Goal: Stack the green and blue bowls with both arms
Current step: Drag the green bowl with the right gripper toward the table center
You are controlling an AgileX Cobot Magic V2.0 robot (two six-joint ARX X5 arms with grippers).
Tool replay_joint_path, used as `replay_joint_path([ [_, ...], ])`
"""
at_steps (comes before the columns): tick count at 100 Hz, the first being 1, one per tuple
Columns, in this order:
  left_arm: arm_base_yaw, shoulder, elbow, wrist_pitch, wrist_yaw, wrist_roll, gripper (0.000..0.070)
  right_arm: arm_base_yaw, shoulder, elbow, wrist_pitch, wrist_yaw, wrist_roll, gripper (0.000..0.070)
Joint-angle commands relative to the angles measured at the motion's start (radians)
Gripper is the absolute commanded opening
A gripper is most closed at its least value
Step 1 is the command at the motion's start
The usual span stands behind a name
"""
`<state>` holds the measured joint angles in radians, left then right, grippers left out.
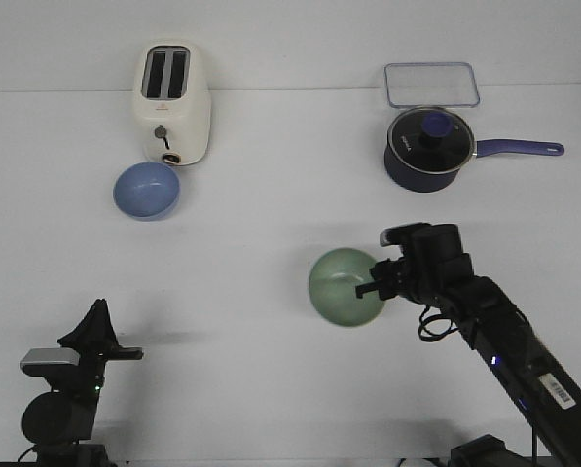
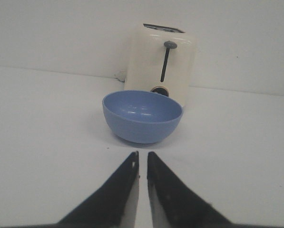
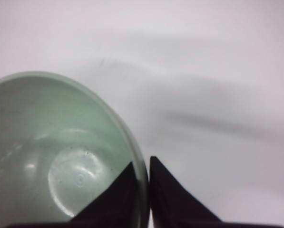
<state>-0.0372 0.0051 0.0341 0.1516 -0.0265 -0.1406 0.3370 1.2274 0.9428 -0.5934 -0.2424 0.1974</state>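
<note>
The pale green bowl [image 1: 344, 286] is near the table's middle, held by my right gripper [image 1: 376, 285], which is shut on its right rim. In the right wrist view one finger is inside the green bowl [image 3: 56, 156] and one outside, at my right gripper [image 3: 142, 166]. The bowl looks lifted a little, with a shadow under it. The light blue bowl [image 1: 146, 189] stands upright in front of the toaster at the far left. It shows in the left wrist view [image 2: 142, 115], ahead of my left gripper [image 2: 142, 156], which is shut and empty. My left gripper [image 1: 97, 331] hangs above the table at the front left.
A cream toaster [image 1: 171, 102] stands right behind the blue bowl, also in the left wrist view [image 2: 161, 61]. A dark navy lidded saucepan [image 1: 426, 148] with its handle to the right and a clear lidded box [image 1: 431, 85] are at the back right.
</note>
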Motion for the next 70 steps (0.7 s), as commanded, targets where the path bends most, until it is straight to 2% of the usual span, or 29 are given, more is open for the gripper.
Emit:
replay_joint_path([
  [1,0.0,-0.002,-0.018,0.029,0.001,-0.086,0.0015,0.061,0.012,-0.002,0.018,0.016,0.024,0.0],
  [20,0.0,-0.002,-0.01,0.037,0.001,-0.225,0.0012,0.192,0.032,-0.035,0.024,0.042,0.045,0.0],
  [45,0.0,-0.002,-0.003,0.03,0.001,-0.396,0.0012,0.267,0.065,-0.093,0.077,0.079,0.048,0.0],
  [70,0.0,0.001,0.023,0.025,0.001,-0.424,0.0013,0.274,0.1,-0.124,0.099,0.082,0.036,0.0],
])
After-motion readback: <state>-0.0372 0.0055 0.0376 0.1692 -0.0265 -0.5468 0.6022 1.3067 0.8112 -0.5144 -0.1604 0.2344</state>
